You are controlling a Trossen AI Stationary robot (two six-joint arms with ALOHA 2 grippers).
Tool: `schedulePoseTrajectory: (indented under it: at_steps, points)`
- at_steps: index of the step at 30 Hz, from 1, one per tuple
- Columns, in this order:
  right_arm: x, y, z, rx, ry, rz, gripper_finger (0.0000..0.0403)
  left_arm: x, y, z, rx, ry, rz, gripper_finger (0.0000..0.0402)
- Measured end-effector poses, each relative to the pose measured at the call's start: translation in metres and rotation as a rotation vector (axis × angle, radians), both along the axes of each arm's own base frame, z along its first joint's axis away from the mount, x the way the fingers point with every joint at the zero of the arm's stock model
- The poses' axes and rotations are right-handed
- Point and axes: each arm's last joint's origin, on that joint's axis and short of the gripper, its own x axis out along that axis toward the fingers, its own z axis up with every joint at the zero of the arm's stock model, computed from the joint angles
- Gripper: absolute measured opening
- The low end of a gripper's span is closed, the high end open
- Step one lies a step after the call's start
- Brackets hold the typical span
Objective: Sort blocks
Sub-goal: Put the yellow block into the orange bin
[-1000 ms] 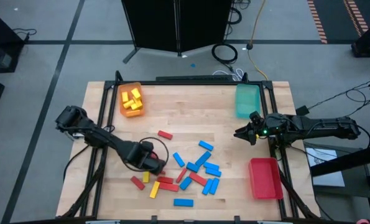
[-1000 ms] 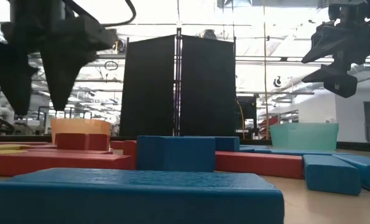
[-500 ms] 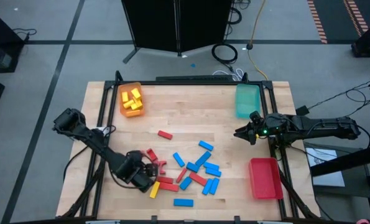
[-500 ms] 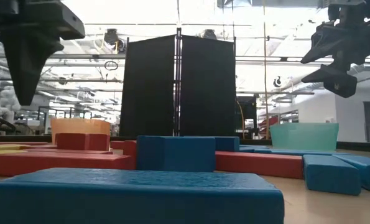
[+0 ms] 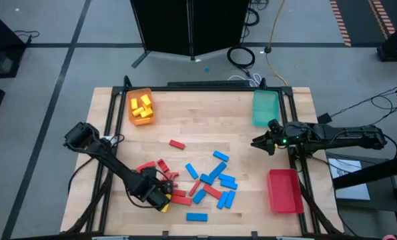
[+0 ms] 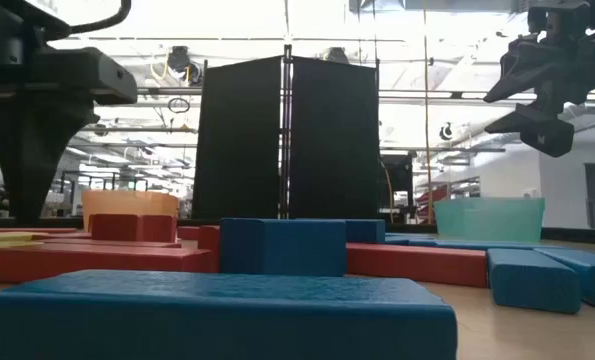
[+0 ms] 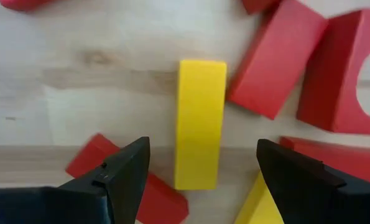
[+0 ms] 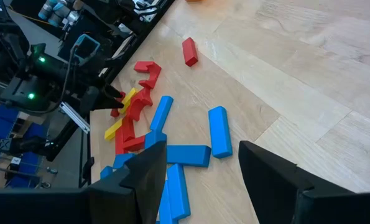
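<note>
**Left gripper poised over a yellow block**

High view: the left gripper [image 5: 155,193] hangs over the near-left edge of the scattered blocks [image 5: 208,183], with red pieces just beside it and a sliver of yellow showing under it. The right gripper [image 5: 259,143] waits well away at the table's right side, between the teal tray [image 5: 265,108] and the red tray [image 5: 283,191]. The orange tray [image 5: 140,107], far from the left gripper, already holds yellow blocks, so I judge yellow goes there.

Low view: a dark gripper fills the upper left, low over the pile, and the other [image 6: 537,75] hangs high at the right. A blue block [image 6: 217,315] lying close to the camera hides most of the table behind it, so no contact can be read here.

Left wrist view: the fingers [image 7: 125,171] stand wide apart, empty, with the yellow block [image 7: 200,121] lying lengthwise between them and reaching away from the gripper. A red block [image 7: 275,65] touches or nearly touches its far side. To do this well, descend straight, keep the block centred, and close across its narrow width without catching the red neighbour. Blocks near the fingers are cut off by the frame.

Right wrist view: the right gripper's fingers [image 8: 150,168] sit partly apart, holding nothing, looking across the blocks toward the left arm. Whether the pile's red pieces overlap is hard to make out from here.
</note>
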Motion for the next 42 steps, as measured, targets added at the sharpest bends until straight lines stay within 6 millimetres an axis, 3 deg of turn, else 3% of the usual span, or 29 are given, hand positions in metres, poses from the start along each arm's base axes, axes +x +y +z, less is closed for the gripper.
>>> schedulePoseTrajectory:
  at_steps: [10,32,36,42]
  points:
    - [0.000,0.000,0.000,0.000,0.001,0.000,0.0194,-0.004,0.003,0.000,0.010,0.055,-0.019,0.0290]
    - [0.000,0.000,0.000,-0.014,0.002,0.007,0.0194,0.001,0.002,-0.032,-0.058,0.077,-0.041,0.0286]
    - [0.000,0.000,0.000,-0.014,0.002,0.007,0.0194,0.001,0.004,-0.032,-0.058,0.088,-0.038,0.0255]
    - [0.000,0.000,0.000,-0.014,0.002,0.007,0.0194,0.004,0.006,-0.033,-0.066,0.086,-0.072,0.0163]
